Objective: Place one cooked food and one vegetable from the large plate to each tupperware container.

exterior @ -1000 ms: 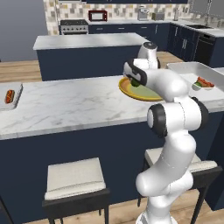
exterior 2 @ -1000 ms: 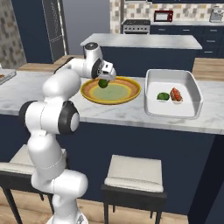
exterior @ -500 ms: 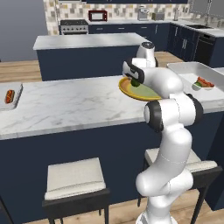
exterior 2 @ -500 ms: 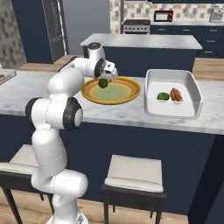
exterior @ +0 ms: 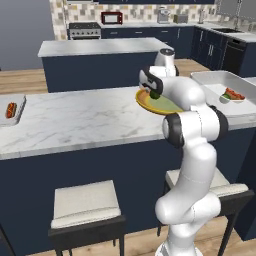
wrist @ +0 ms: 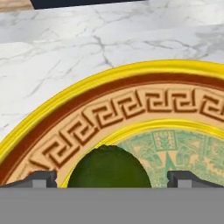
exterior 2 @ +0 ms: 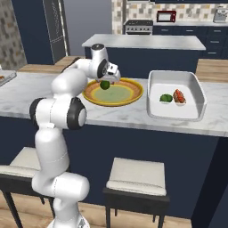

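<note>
We saw the gripper [wrist: 109, 177] low over the large plate [exterior 2: 133, 94], which sat on the marble counter [exterior: 75, 120] in front of the arm. In the hand view its two dark fingertips [wrist: 41, 178] stood wide apart, one at each side of a dark green round vegetable [wrist: 109, 168] lying on the inner edge of the plate's patterned rim, where the pale green centre begins. The jaws were fully spread and, as far as we could tell, closed on nothing; whether the tips touched the vegetable we could not make out. From the right base view the same green piece [exterior 2: 105, 84] lay at the far-left part of the plate, just under the hand, and from the left base view it showed as a small dark spot [exterior: 155, 94] beside the gripper [exterior: 151, 92]. Just to the right of the plate, near but apart from it, stood one white tupperware container [exterior 2: 196, 95], and inside it we saw a green vegetable [exterior 2: 166, 98] and a red piece of cooked food [exterior 2: 179, 95] lying side by side. At the far left end of the counter lay a second white tray [exterior: 19, 111] holding a reddish item [exterior: 10, 109] we could not identify.
</note>
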Available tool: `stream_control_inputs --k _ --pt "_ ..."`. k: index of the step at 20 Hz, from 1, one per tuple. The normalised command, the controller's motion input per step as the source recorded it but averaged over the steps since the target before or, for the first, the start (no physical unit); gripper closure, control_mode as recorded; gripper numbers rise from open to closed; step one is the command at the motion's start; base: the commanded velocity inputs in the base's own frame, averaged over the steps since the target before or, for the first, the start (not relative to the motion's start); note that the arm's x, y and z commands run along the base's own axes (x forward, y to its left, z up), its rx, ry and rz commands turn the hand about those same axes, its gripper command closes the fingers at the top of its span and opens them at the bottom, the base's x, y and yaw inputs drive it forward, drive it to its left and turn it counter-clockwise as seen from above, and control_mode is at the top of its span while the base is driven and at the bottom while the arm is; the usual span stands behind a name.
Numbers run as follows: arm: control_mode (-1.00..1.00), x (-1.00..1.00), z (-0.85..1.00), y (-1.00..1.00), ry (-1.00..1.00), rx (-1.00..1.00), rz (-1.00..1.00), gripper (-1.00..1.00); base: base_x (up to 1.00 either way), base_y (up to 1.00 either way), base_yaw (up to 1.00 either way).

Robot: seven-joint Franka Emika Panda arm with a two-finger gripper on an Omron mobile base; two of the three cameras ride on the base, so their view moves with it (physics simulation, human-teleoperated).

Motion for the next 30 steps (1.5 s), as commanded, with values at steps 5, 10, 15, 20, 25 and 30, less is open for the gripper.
stream_control_inputs --k 5,10,15,20,25,30 --pt "-1.00 0.10 -0.12 0.00 0.06 0.00 0.00 -1.00 0.00 0.00 0.00" --pt "-1.00 0.00 -0.15 0.00 0.08 0.00 0.00 -1.00 0.00 0.00 0.00" --pt "-1.00 0.00 -0.06 0.00 0.09 0.00 0.00 -1.00 0.00 0.00 0.00" --pt "-1.00 0.00 -0.18 0.00 0.16 0.00 0.00 1.00 0.00 0.00 0.00" --pt "-1.00 0.00 -0.05 0.00 0.05 0.00 0.00 1.00 0.00 0.00 0.00" --pt "-1.00 0.00 0.00 0.00 -0.01 0.00 0.00 1.00 0.00 0.00 0.00"
